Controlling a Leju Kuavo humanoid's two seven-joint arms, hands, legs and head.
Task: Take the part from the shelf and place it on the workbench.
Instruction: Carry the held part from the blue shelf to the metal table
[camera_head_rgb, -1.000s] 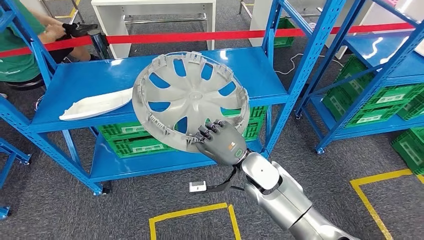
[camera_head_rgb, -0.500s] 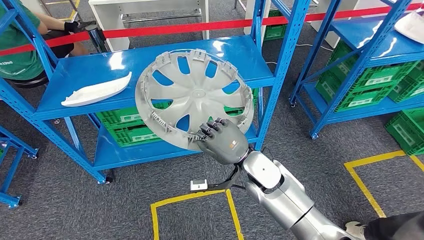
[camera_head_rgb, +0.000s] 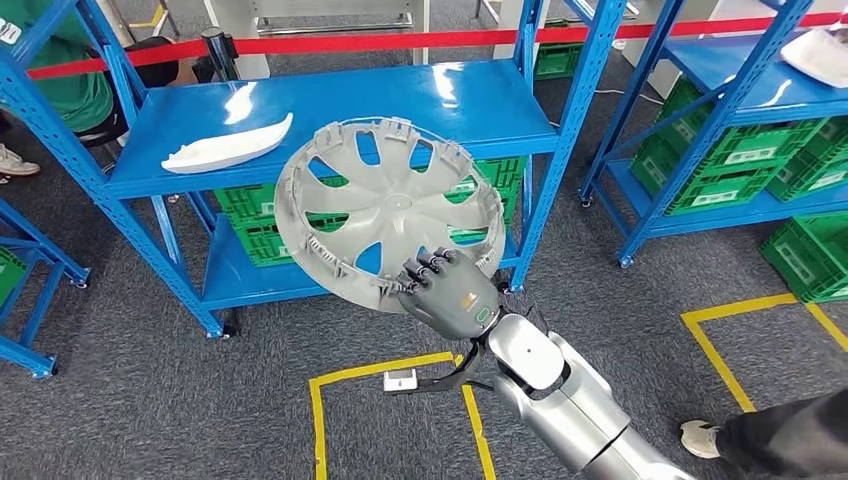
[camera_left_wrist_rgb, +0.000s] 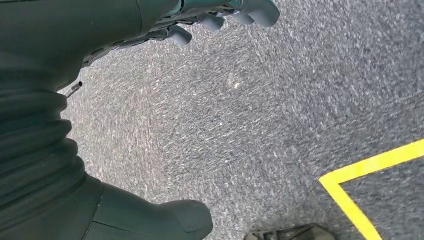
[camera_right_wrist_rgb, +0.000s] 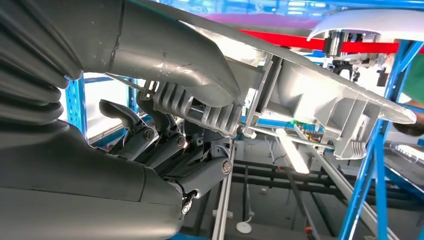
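Head view: hand (camera_head_rgb: 452, 292) over hubcap (camera_head_rgb: 385, 207) rim

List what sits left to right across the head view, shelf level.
white trim part on the blue shelf → grey wheel cover held by the right hand → second blue rack with green crates.

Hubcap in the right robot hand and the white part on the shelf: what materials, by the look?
Hubcap: likely moulded plastic, matte grey; broad spokes, moulded rim clips, and ribbing on its back near the right robot hand in the right wrist view. White part: probably plastic too, smooth, slightly glossy, a thin curved shell; can't rule out painted metal. Shelf: glossy blue painted steel, judging by the glare and perforated uprights.
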